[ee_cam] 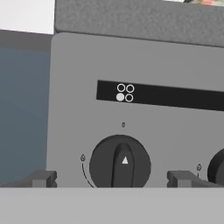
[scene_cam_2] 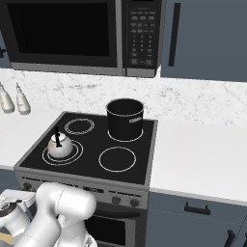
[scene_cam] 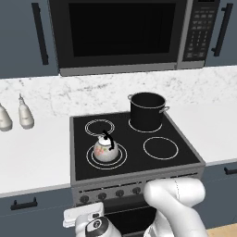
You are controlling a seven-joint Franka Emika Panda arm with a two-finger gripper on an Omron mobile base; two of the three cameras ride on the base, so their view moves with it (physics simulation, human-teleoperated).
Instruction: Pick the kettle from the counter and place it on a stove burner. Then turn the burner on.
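You are looking at a home kitchen. A black glass cooktop [scene_cam: 134, 143] sits in a white counter [scene_cam: 32, 157], under a built-in microwave [scene_cam: 125, 32], with dark blue-grey cabinets [scene_cam_2: 202, 38].

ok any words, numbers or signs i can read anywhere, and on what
No readable words or numbers.
Stove panel: four small circles, lower left one filled white.
Knob: white triangle pointing up; the tiny marks beside it are too small to read.
Microwave keypad: blurred, unreadable.

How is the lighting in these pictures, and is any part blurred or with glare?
Left base view: flat, even light; the kettle is sharp on its stove burner, with almost no shadow. Right base view: the same, no glare on the black pot. Hand view: the knob is close and slightly soft at its edges.
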